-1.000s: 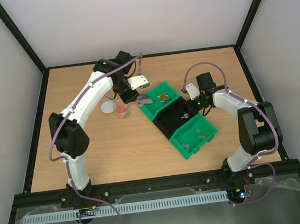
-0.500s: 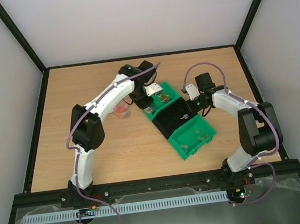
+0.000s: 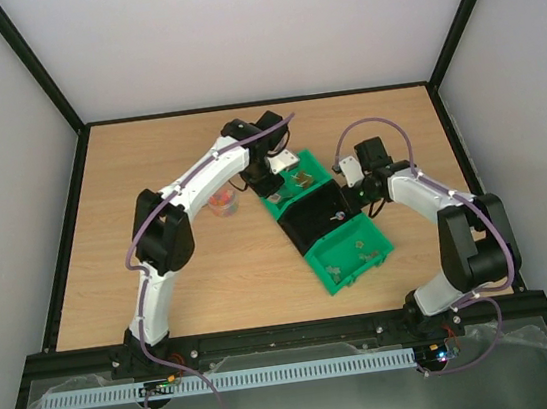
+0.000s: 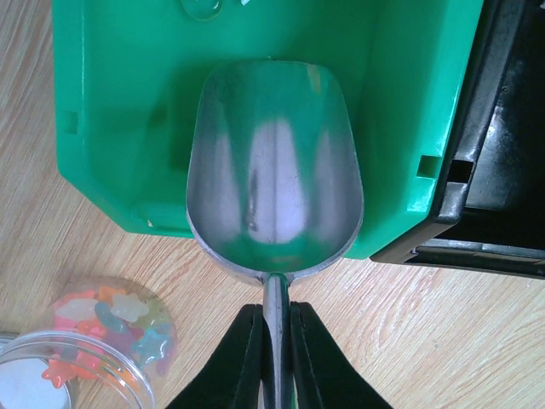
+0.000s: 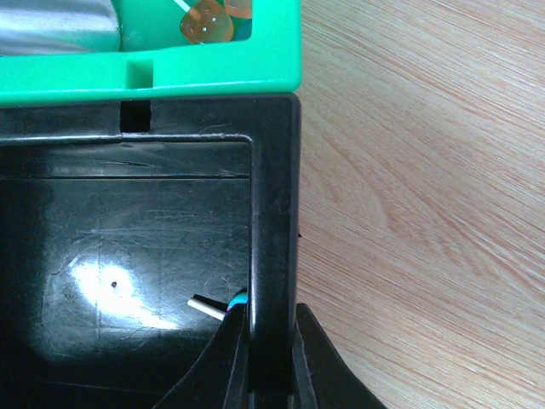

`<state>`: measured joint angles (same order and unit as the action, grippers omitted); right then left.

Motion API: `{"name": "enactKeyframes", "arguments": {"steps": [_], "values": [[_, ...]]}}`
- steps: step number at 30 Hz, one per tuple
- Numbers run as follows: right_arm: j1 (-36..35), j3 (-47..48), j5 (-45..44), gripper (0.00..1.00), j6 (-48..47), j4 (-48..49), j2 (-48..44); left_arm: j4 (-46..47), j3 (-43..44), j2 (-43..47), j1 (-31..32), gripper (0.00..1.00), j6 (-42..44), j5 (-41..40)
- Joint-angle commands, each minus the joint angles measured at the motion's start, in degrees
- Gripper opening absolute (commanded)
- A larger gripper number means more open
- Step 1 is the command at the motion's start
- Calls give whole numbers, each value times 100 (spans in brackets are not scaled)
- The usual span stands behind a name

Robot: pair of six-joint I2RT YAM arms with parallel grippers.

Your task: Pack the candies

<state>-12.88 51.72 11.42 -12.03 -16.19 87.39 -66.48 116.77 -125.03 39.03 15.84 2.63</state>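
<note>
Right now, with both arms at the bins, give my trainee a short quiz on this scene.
1. True or false: the metal scoop in the left gripper is heaped full.
2. The right gripper is shut on: A) the wall of the black bin; B) the scoop's handle; C) nothing.
3. Fill in: the clear jar of star-shaped candies stands on the ___, outside the green bin.
Key: 1 false, the scoop is empty; 2 A; 3 table.

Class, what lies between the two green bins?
The black bin, between the far green bin and near green bin, seen in the top external view.
</note>
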Motion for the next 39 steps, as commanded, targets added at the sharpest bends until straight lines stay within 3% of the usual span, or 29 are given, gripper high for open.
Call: {"name": "enactKeyframes", "arguments": {"steps": [1,10,19,27,39], "values": [[-89,-157,270,1,-515,-428,-295,165,-40,-555,34,2,-32,-248],[-114,56,537,1,-711,-627,-62,715,-209,-665,49,2,42,-52],[-55,170,209,1,-231,-773,158,1461,-1374,203,-26,2,152,30],[-22,122,-889,1,504,-435,148,863,-1687,877,-25,2,242,-64],[-23,54,-869,1,617,-333,9,461,-1654,828,-84,2,-36,-30]]}}
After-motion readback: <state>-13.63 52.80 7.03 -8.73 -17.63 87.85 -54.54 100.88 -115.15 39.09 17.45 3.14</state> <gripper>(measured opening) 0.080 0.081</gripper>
